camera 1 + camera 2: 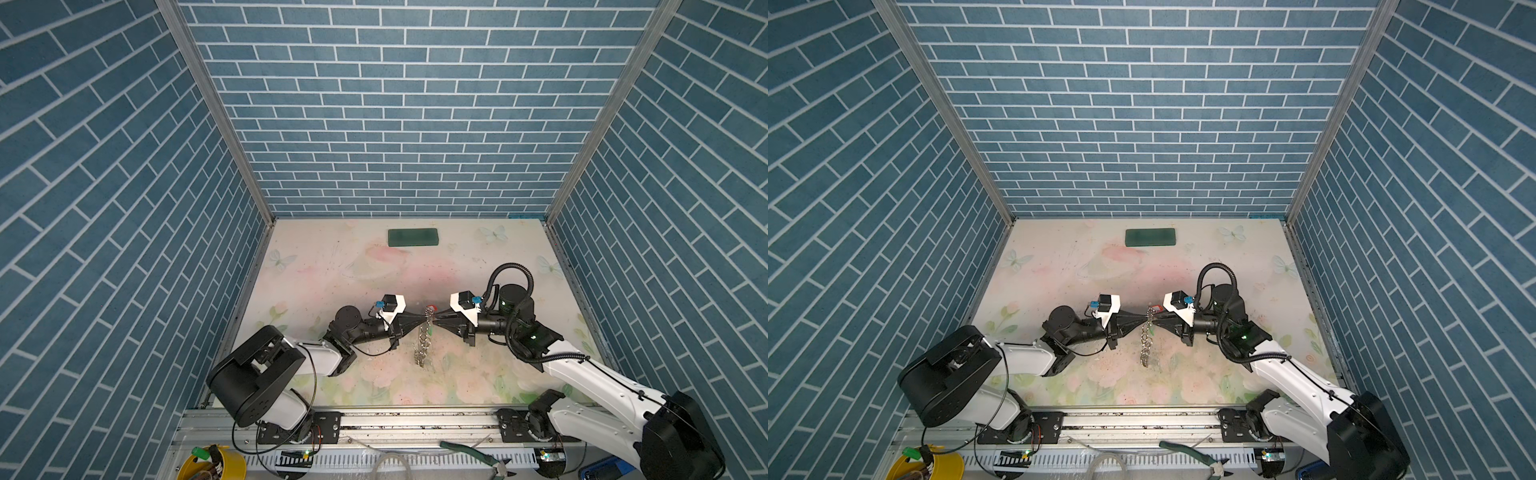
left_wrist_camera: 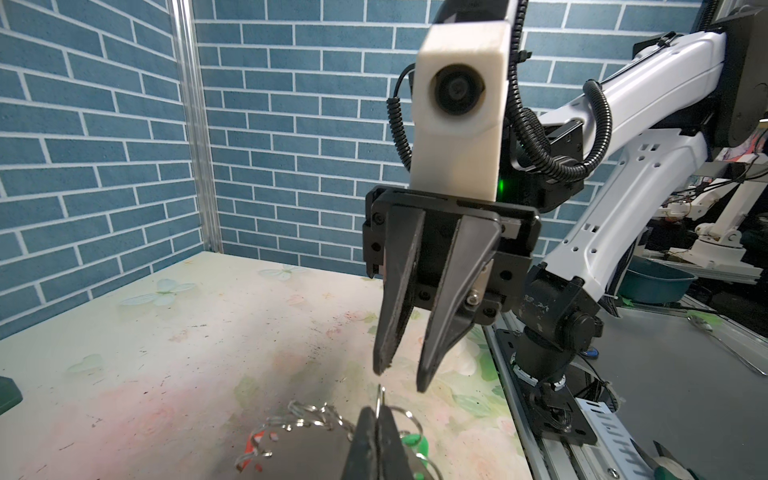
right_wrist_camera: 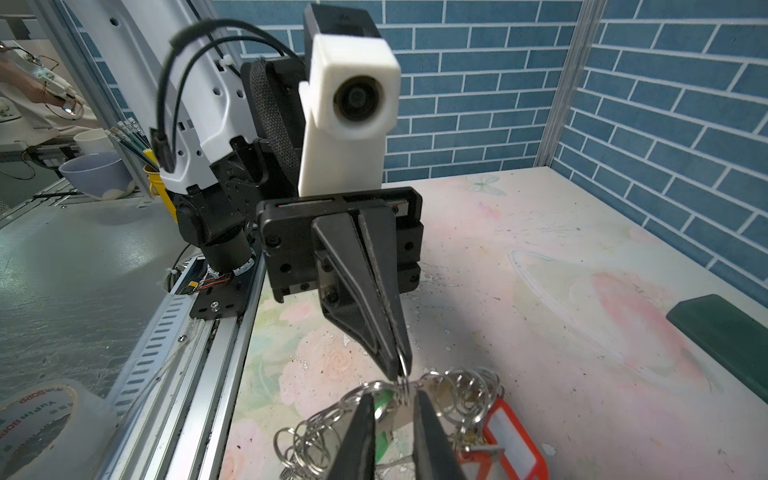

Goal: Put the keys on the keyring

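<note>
Table [image 1: 332,266]: pale floral print with pink blooms and butterflies, scuffed and speckled dark all over. Flat on it you have a dark green block [image 1: 413,238], well beyond the jaws, near the back wall. Directly under the jaws the keyring [image 1: 423,351] reaches down to the print. Its low end seems to rest there, contact unclear.

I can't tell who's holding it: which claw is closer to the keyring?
Left. The left gripper is shut on a small split ring of the keyring; the right gripper faces it, open, tips just short of that ring.
</note>
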`<state>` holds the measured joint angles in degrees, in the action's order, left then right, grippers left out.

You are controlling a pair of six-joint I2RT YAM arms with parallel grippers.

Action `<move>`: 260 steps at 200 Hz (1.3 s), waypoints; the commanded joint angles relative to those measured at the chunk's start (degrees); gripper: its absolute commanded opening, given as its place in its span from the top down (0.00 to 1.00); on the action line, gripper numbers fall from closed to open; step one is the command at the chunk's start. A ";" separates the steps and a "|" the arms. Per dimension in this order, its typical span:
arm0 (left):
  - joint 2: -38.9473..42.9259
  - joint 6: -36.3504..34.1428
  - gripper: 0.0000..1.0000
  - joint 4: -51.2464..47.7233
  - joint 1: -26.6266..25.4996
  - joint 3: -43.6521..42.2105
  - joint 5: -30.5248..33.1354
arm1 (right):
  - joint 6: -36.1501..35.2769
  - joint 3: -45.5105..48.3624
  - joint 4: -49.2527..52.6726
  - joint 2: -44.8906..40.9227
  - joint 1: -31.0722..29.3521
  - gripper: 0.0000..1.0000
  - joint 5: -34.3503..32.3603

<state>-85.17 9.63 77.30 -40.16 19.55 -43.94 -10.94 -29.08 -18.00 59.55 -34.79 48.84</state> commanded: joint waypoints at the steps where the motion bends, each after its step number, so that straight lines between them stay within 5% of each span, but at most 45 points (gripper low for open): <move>1: 1.32 -0.27 1.00 3.21 -0.27 0.32 -2.43 | -0.43 -0.26 -0.25 1.31 0.23 0.82 1.26; 178: -0.69 -1.85 1.00 3.21 -1.41 0.92 -4.29 | 2.10 -2.16 -1.90 3.83 0.25 0.97 5.57; 260: 1.15 -4.73 0.89 -3.07 1.05 0.24 -7.77 | -13.86 -17.57 37.32 5.65 -0.32 1.00 2.23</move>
<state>-85.52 7.40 78.50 -39.83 19.53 -48.16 -17.08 -40.51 5.32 64.07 -34.96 52.21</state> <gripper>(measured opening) 0.100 0.042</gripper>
